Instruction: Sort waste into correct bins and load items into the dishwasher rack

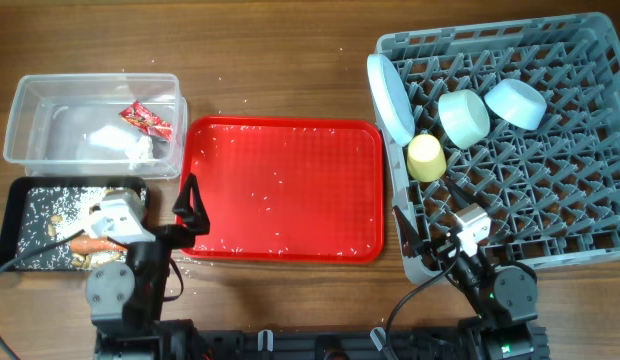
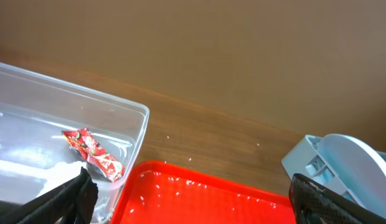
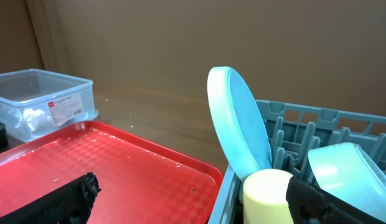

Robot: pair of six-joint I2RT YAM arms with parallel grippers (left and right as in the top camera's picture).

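Risk one: pale blue plate [image 1: 390,95] stands on edge at the dishwasher rack's [image 1: 550,200] left rim. The right end effector [image 1: 410,238], released and empty, hangs near that side, so an arm swing could knock the plate out onto the red tray [image 1: 280,190].

Risk two: yellow cup [image 1: 426,157] stands upside down on the pegs, just beside the plate. It's smooth and round, so it likely tips over if nudged.

Both mint bowls [image 1: 463,117] [image 1: 516,103] sit tilted in the grey grid. They're glossy plastic, so probably slippery.

Left end effector [image 1: 193,208] is spread wide, holding nothing, at the red tray's left edge. Its arm overhangs the black tray [image 1: 0,230], where the carrot [image 1: 90,243] and pale scraps [image 1: 45,215] lie, so a drag could scatter them.

Crumpled wrapper [image 1: 145,118] and soft tissue wad [image 1: 135,148] are in the clear tub [image 1: 15,110].

Fine specks dot the red tray and wooden worktop [image 1: 270,60].

Can't locate the spoon.
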